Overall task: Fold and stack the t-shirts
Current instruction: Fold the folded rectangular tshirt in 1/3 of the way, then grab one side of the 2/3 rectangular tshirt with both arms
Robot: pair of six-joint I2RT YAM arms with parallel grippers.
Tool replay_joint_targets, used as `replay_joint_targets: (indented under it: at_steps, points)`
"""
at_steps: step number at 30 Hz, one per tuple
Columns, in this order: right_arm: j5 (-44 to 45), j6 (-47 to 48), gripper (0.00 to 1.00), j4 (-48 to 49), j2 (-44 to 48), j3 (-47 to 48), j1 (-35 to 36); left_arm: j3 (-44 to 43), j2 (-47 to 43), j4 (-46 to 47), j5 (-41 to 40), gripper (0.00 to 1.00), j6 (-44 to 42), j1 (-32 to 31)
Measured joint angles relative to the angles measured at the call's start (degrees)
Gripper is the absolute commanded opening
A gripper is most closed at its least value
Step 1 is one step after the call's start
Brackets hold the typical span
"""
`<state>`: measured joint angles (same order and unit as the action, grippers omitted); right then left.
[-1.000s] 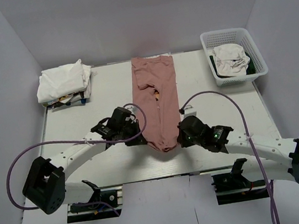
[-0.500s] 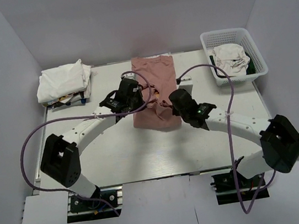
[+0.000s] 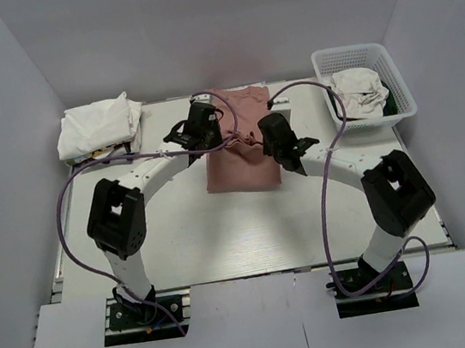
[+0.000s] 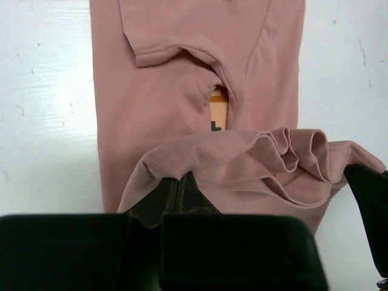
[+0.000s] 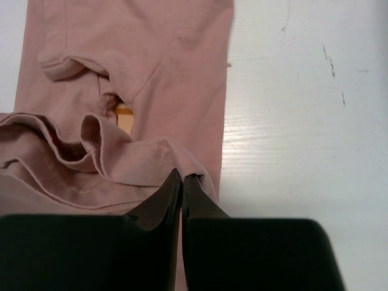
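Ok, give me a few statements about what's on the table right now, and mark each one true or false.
1. The left gripper and the right gripper are both shut on the pink t-shirt. True.
2. The white mesh basket is empty. False: a crumpled white t-shirt lies in it.
3. A pile of folded white t-shirts sits at the far left corner of the table. True.
4. The pink t-shirt lies fully flat. False: the edge held by the grippers is lifted and bunched above the rest of the shirt.
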<state>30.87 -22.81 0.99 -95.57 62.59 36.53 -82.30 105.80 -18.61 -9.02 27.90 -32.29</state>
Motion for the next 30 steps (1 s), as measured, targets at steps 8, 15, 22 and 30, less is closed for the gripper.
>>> replay_joint_targets:
  at_steps: [8, 15, 22, 30]
  points:
    - [-3.63, 2.56, 0.00, 2.47, -7.54, 4.98, -3.34, -4.00, 6.08, 1.11, 0.81, 0.00, -1.62, 2.34]
    - [-6.60, 5.64, 0.72, 2.75, -15.47, 11.21, -5.64, -13.68, 14.84, -0.98, 2.51, 0.97, -1.88, 4.81]
    - [-10.51, 8.09, 0.90, 3.02, -14.67, 13.05, -6.25, -11.93, 12.94, -2.21, 2.84, 1.00, -0.39, 6.47]
    - [-19.34, 3.74, 0.90, 2.99, -2.36, -2.21, -6.25, 8.09, -1.95, -2.34, 4.44, 1.00, 3.13, 6.36]
